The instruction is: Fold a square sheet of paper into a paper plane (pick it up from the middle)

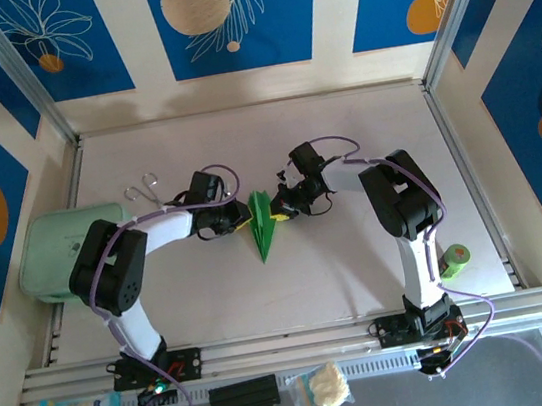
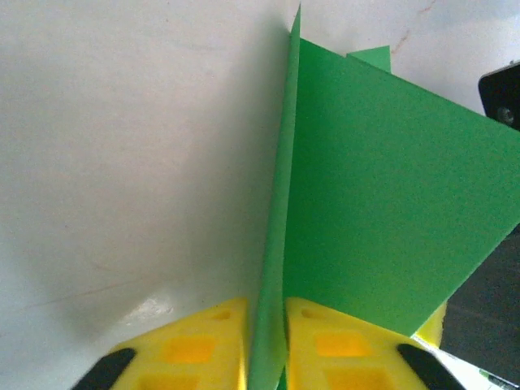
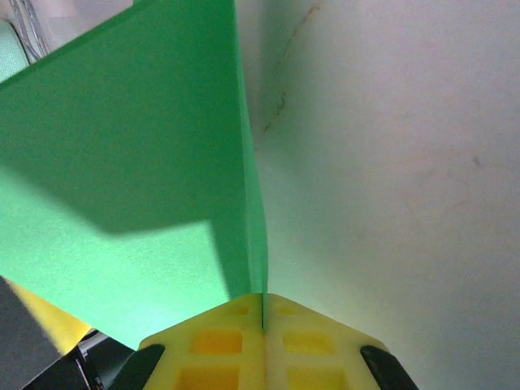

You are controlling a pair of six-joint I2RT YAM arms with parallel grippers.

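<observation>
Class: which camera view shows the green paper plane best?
Top external: the whole paper plane shows, pointed tip toward the arm bases. The wrist views give close green panels, an edge pinched between yellow fingers.

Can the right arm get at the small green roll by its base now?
Probably not yet: nothing blocks the green roll, but the right end effector is shut on the paper plane.
</observation>
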